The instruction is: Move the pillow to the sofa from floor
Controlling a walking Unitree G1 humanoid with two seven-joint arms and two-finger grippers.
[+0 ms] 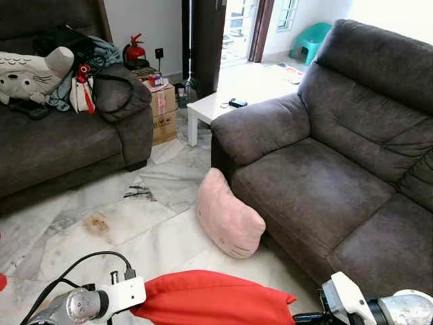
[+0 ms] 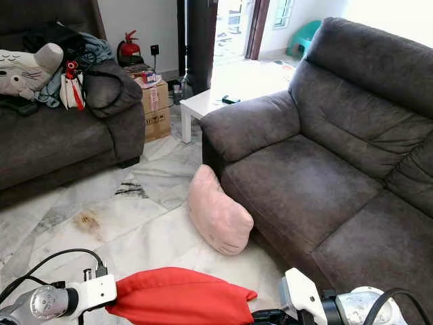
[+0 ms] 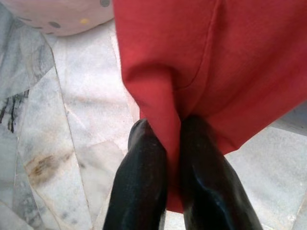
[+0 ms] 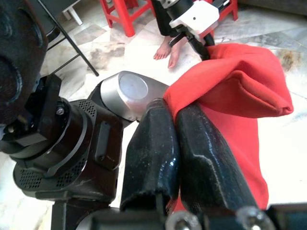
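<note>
I hold a red cloth [image 1: 210, 298] low in front of me, stretched between both arms above the marble floor [image 1: 128, 223]. My left gripper [image 3: 173, 143] has its two black fingers [image 3: 144, 182] pressed together on a fold at the cloth's edge, the red cloth pinched between them. My right gripper [image 4: 175, 120] is likewise clamped on the cloth's other end, its fingers tight against each other with red fabric caught at the tips. In the right wrist view a person's bare feet [image 4: 168, 48] stand on the floor near the legs of a red stool [image 4: 124, 12].

A pink pillow [image 1: 226, 215] sits on the floor, leaning against the front of the dark grey sofa [image 1: 325, 176] just below its armrest. The sofa's seat cushions lie to my right. Across the room to my left stands a second dark sofa [image 1: 61, 149] heaped with a grey plush toy [image 1: 30, 74], clothes and a bag. Between the two sofas are cardboard boxes [image 1: 164, 112], a red fire extinguisher [image 1: 135, 49] against the wall, and a low white surface [image 1: 210, 108] with a small dark object on it. A teal stool [image 1: 311, 39] stands by the far doorway
</note>
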